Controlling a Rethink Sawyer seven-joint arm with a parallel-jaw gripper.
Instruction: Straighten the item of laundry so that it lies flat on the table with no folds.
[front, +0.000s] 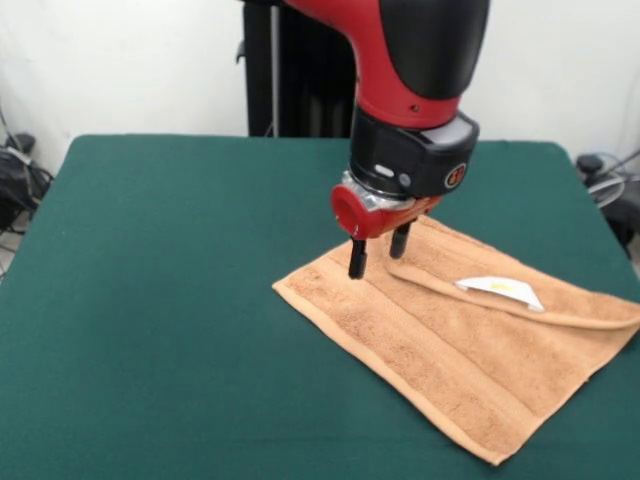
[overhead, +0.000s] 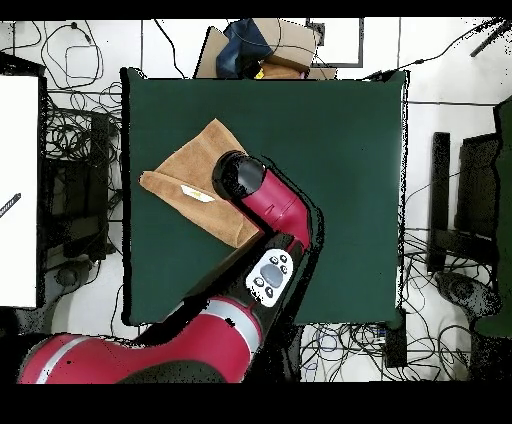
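The towel (front: 460, 350) lies on the green bench (front: 180, 300), toward the bench's right side in the front view, nearer its front edge than its far one. It is an orange-brown terry piece with woven bands running along its length. It is not flat: its far edge is folded over onto the rest, making a long flap (front: 520, 290) that runs from beside the claw out to the towel's right corner. A small white label (front: 500, 290) shows on that flap. In the overhead view the towel (overhead: 185, 180) sits by one side edge of the bench (overhead: 330, 150).

The claw (front: 379, 250) stands at the towel's far left part, its two black fingers (front: 357, 258) apart, tips down above the cloth near the start of the fold, gripping nothing visible. The red and black arm (front: 410, 60) rises above it.
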